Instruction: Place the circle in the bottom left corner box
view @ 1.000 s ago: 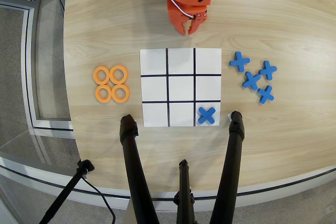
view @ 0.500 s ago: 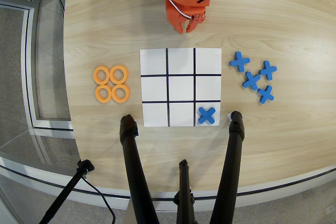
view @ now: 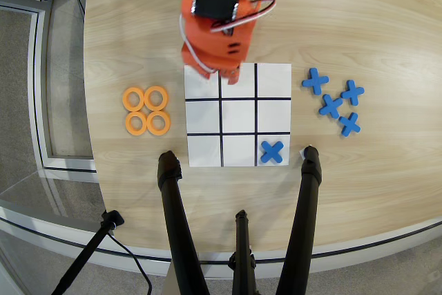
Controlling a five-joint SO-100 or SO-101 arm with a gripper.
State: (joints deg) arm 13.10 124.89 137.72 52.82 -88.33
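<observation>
Four flat orange rings (view: pixel 146 110) lie in a two-by-two cluster on the wooden table, left of the white 3x3 board (view: pixel 238 115). The nearest ring to the board is the lower right one (view: pixel 159 123). The board's bottom left cell (view: pixel 204 150) in the overhead view is bare white. The orange arm reaches in from the top, folded over itself. Its gripper (view: pixel 210 70) hangs over the board's top left and top middle cells, far from the rings. The arm's body hides its jaws, and nothing shows in them.
A blue cross (view: pixel 273 151) lies in the board's bottom right cell. Several more blue crosses (view: pixel 334 101) lie on the table right of the board. Black tripod legs (view: pixel 174 219) (view: pixel 306 212) cross the table's near edge below the board.
</observation>
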